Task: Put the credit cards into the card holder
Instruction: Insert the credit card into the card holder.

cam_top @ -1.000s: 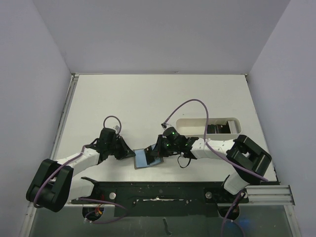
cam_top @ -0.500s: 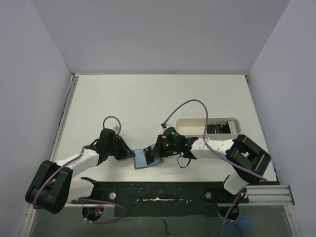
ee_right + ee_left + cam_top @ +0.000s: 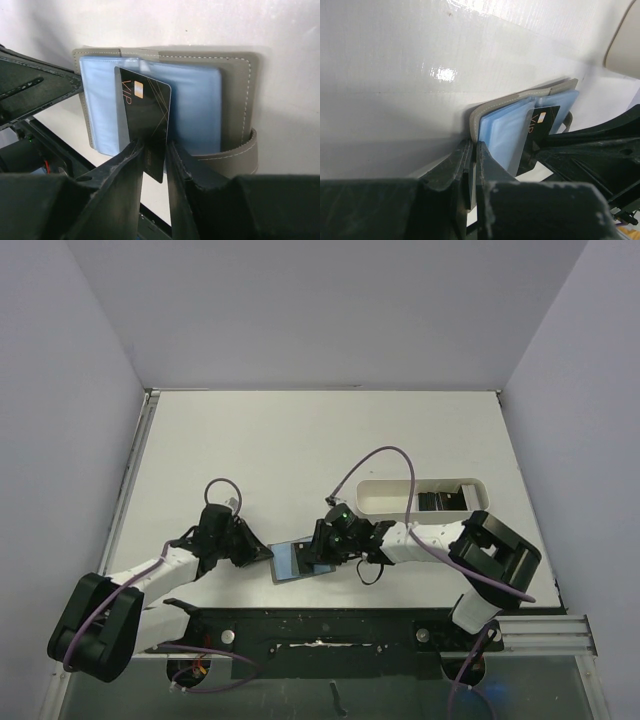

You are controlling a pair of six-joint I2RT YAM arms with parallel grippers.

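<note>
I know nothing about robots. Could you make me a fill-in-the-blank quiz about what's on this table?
The card holder lies ___, blue lining showing. The left claw pinches its edge; the right claw has a ___ credit card between its fingers. That card reads ___. Other cards lie in a ___ tray.
Missing: open; black; VIP; white.

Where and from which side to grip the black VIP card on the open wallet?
Grip the thin black card at its free end, across the flat faces, from the grey-olive wallet's edge it overhangs; the rest lies on blue lining.
</note>
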